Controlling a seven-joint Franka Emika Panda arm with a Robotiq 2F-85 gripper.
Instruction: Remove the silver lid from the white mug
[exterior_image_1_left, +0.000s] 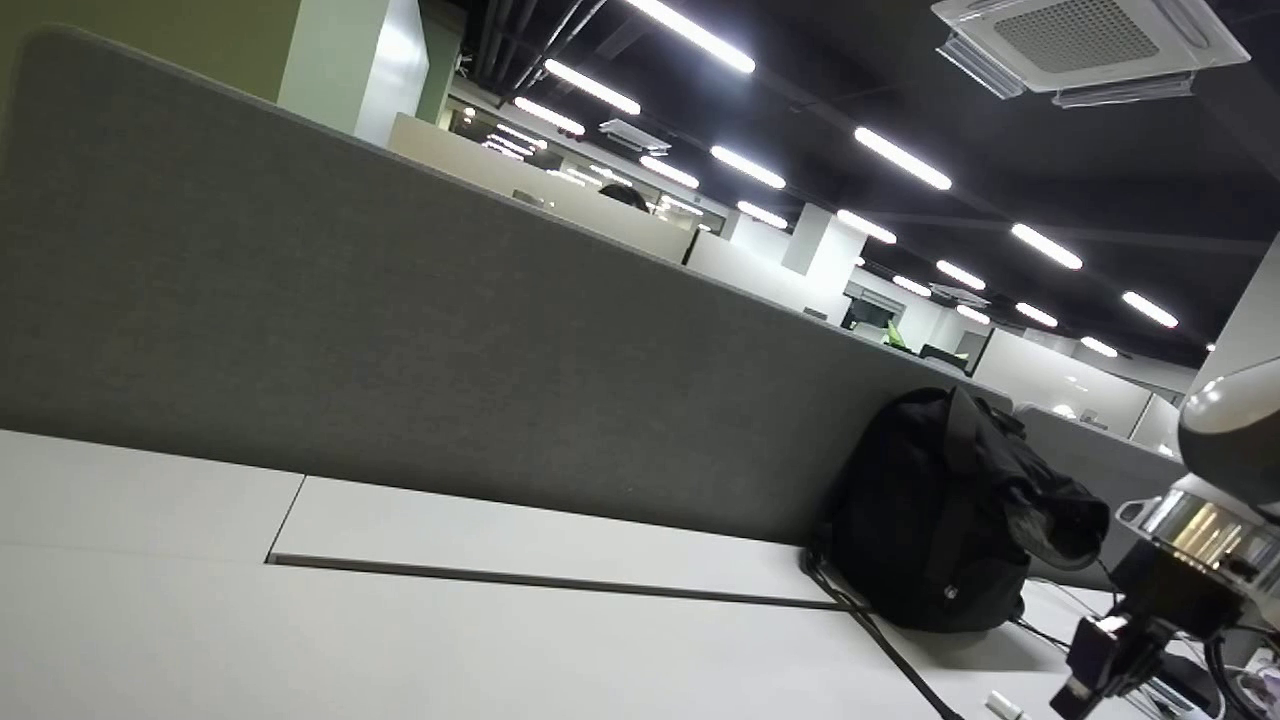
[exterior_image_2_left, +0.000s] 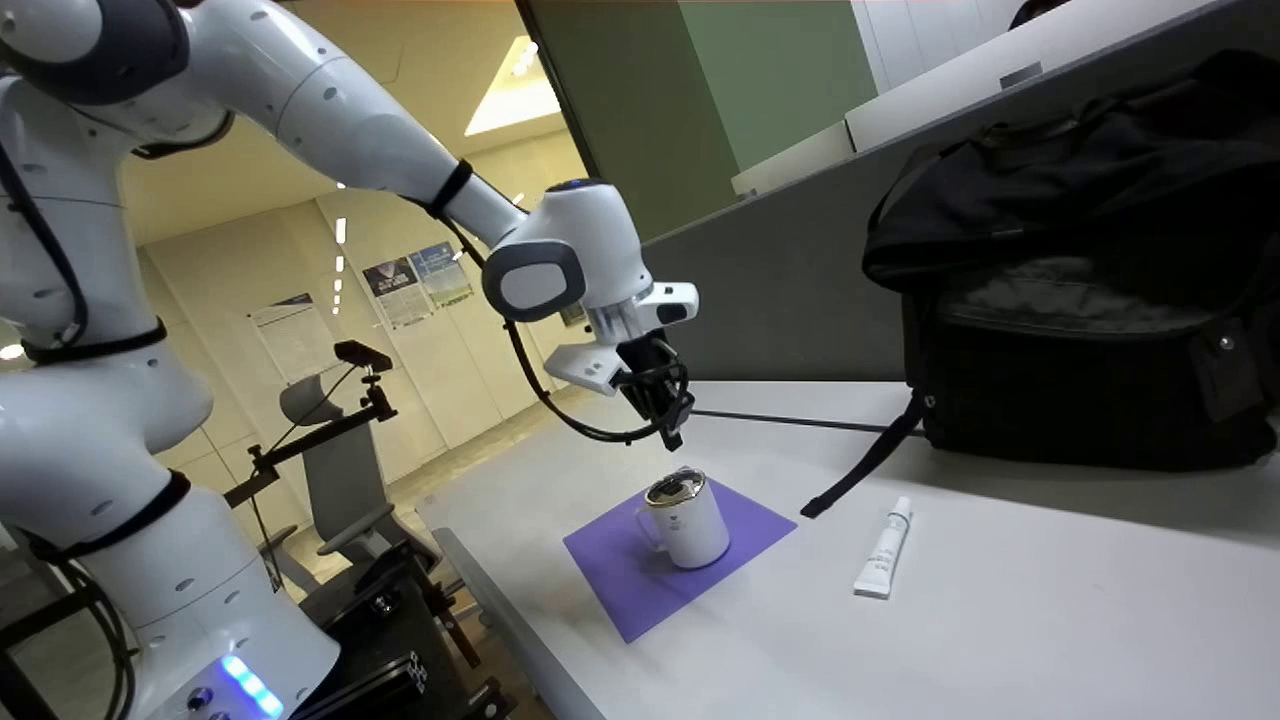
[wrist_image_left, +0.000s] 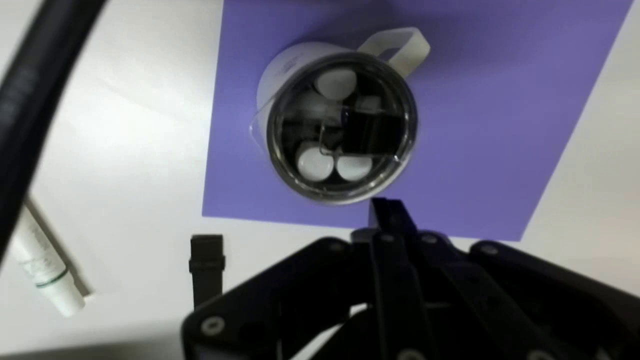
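Note:
The white mug (exterior_image_2_left: 692, 530) stands upright on a purple sheet, with the shiny silver lid (exterior_image_2_left: 676, 487) on top. In the wrist view the mug (wrist_image_left: 286, 70) shows its handle toward the upper right, and its reflective lid (wrist_image_left: 372, 186) has a clear piece across it. My gripper (wrist_image_left: 386, 201) has its fingertips together with nothing between them. They appear just below the lid's rim in the wrist view. In an exterior view the gripper (exterior_image_2_left: 676, 442) is above the mug, apart from the lid. It also shows at the lower right in an exterior view (exterior_image_1_left: 1072, 698), where the mug is out of view.
The purple sheet (exterior_image_2_left: 622, 590) lies on the white table (exterior_image_2_left: 780, 640). A white tube (exterior_image_2_left: 884, 550) lies beside it. A black bag (exterior_image_2_left: 1090, 370) stands against the grey partition (exterior_image_2_left: 800, 310), its strap (exterior_image_2_left: 870, 460) reaching toward the sheet.

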